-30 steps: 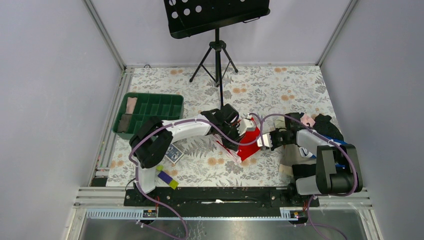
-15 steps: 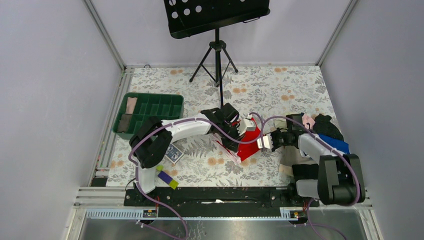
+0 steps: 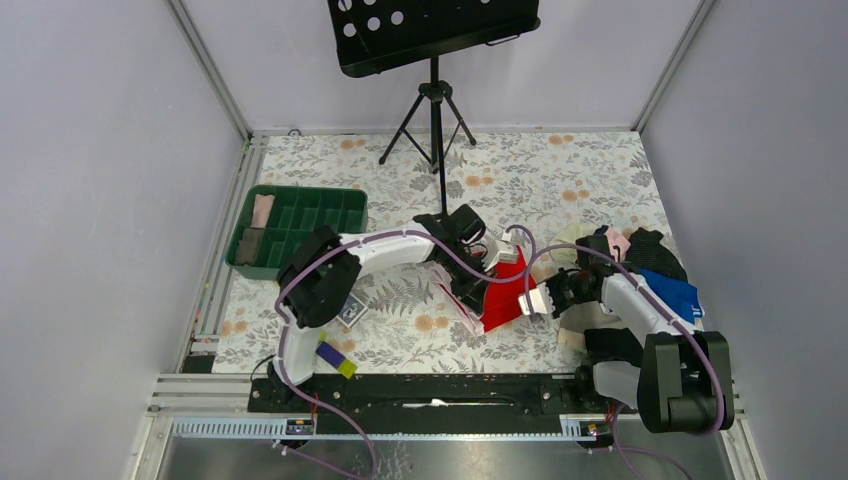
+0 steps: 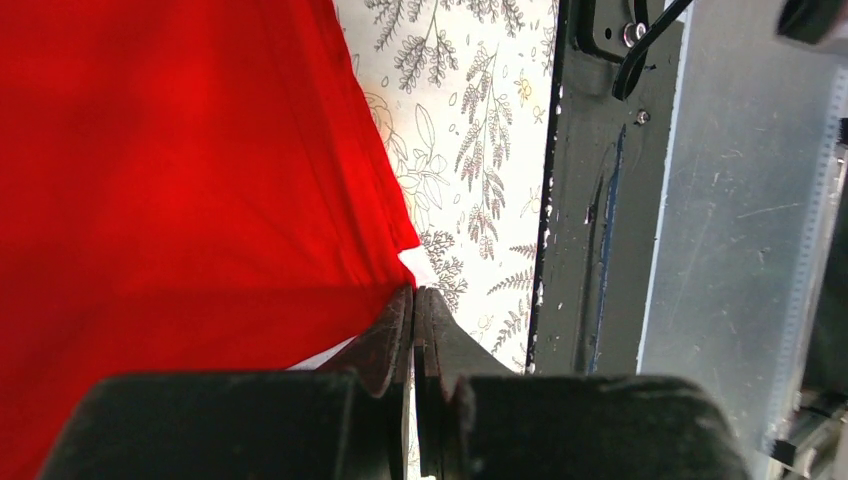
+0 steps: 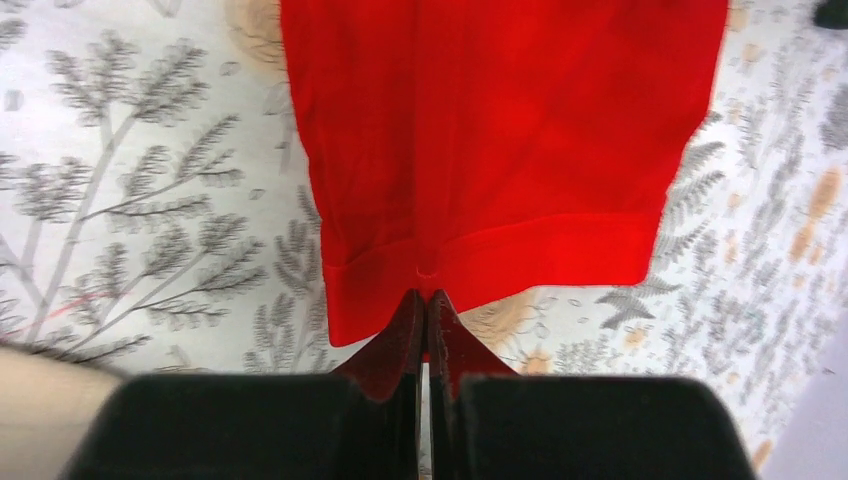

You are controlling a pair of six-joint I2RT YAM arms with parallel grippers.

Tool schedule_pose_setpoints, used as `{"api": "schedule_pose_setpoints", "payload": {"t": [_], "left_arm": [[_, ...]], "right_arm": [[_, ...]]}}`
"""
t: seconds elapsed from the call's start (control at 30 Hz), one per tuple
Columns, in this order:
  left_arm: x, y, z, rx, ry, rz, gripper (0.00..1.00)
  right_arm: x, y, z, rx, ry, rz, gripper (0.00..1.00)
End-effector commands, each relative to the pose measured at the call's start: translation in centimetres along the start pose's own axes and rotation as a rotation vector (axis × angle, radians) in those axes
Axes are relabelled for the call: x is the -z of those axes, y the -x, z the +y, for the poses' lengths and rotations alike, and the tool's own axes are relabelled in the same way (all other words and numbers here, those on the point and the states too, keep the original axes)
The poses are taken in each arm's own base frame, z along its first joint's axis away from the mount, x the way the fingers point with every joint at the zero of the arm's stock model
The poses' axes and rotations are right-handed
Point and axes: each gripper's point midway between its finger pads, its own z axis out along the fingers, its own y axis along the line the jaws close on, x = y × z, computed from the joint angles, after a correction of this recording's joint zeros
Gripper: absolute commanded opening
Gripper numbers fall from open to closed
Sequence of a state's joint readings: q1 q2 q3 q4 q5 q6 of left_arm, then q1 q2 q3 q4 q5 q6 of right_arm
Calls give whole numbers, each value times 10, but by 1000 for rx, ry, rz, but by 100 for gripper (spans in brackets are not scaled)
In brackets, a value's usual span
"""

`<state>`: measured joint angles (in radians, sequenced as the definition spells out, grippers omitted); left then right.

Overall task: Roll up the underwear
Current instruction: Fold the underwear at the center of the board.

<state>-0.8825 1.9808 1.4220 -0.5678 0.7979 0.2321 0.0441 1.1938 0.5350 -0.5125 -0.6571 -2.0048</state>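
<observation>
The underwear (image 3: pixel 503 292), a bright red cloth with a pale trim along its left edge, hangs stretched between both grippers over the flowered table mat. My left gripper (image 3: pixel 474 293) is shut on one corner. In the left wrist view its jaws (image 4: pixel 413 292) pinch the red cloth (image 4: pixel 180 180) at its tip. My right gripper (image 3: pixel 524 299) is shut on the opposite hem. The right wrist view has those jaws (image 5: pixel 427 293) closed on the folded hem of the underwear (image 5: pixel 500 130), which spreads away from them above the mat.
A green compartment tray (image 3: pixel 300 215) with a pink and a grey roll sits at the left. A music stand (image 3: pixel 433 100) stands behind. A clothes pile (image 3: pixel 640 250) with a blue garment (image 3: pixel 672 290) lies at the right. A purple-yellow block (image 3: pixel 333 357) and a blue card (image 3: pixel 348 308) lie near the left base.
My right gripper has closed on the underwear's hem and drawn it toward the near edge. The left arm's elbow has shifted right and the red cloth has spread wider.
</observation>
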Motion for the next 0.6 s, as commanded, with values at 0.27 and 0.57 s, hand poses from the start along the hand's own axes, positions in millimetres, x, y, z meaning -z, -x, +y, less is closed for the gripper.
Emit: {"api": "schedule_pose_setpoints", "payload": {"t": [0.27,0.57], "left_arm": [[-34,-15,-30,84,-243,54,0],[-40,-24,-21,104,-216,65,32]], "right_arm": [[4,12,60,2,221,-26,0],[16,25,114,3,420,-43,20]]}}
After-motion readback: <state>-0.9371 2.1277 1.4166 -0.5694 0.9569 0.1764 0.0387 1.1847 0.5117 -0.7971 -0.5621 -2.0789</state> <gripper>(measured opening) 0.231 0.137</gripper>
